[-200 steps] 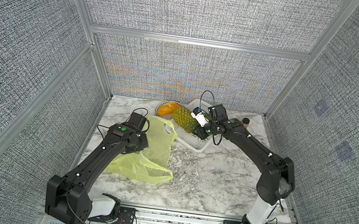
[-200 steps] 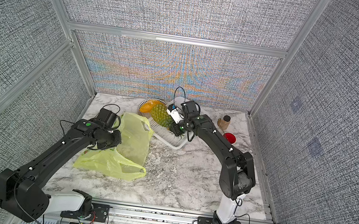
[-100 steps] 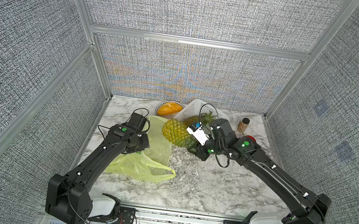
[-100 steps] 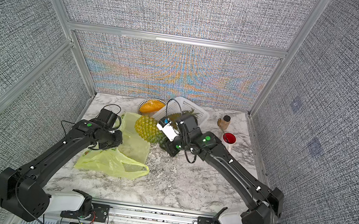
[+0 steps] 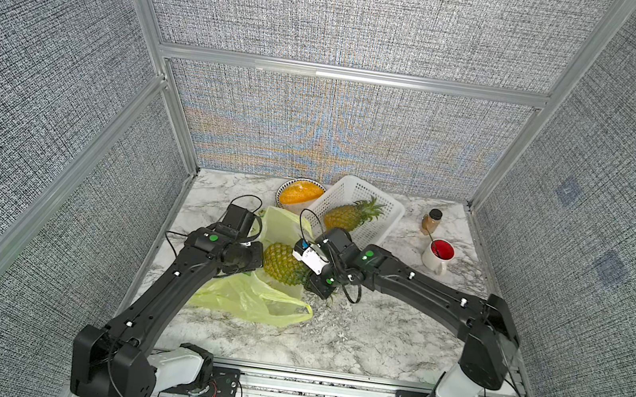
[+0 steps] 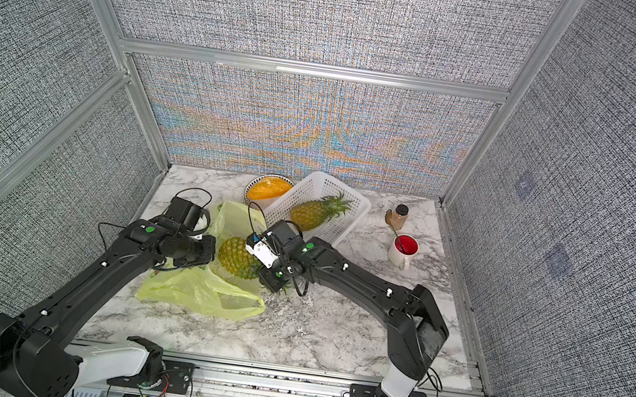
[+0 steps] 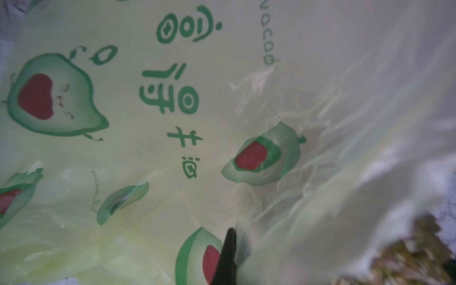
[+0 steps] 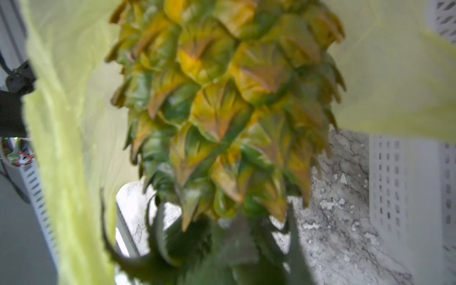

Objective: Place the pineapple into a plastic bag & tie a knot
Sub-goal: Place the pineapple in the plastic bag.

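Item: pineapple (image 5: 282, 263), carried clear of the marble table (image 5: 352, 337) between the two arms. Holder: right gripper (image 5: 317, 285), clenched on the crown end; its fingers are buried in the leaves and cannot be made out in the right wrist view, where only the scaled body (image 8: 222, 98) and dark leaf tips show. Long axis: roughly level, crown at the right gripper, base leading away from it toward the left arm. Receiver: plastic bag (image 5: 248, 301), yellow-green, lying on the table under and behind the fruit, its mouth lifted at the near edge by the left gripper (image 5: 252, 257), which is clamped on the film; one dark finger (image 7: 228, 246) shows against the avocado prints. Nearer arm to the fruit's base: left, just beside it. Judgement: insertion is underway, knot not begun. Unclear: film flanks the fruit on both sides in the right wrist view, yet whether the base has passed the rim cannot be told. Also present: second pineapple (image 5: 347, 216) in the white basket (image 5: 380, 216).
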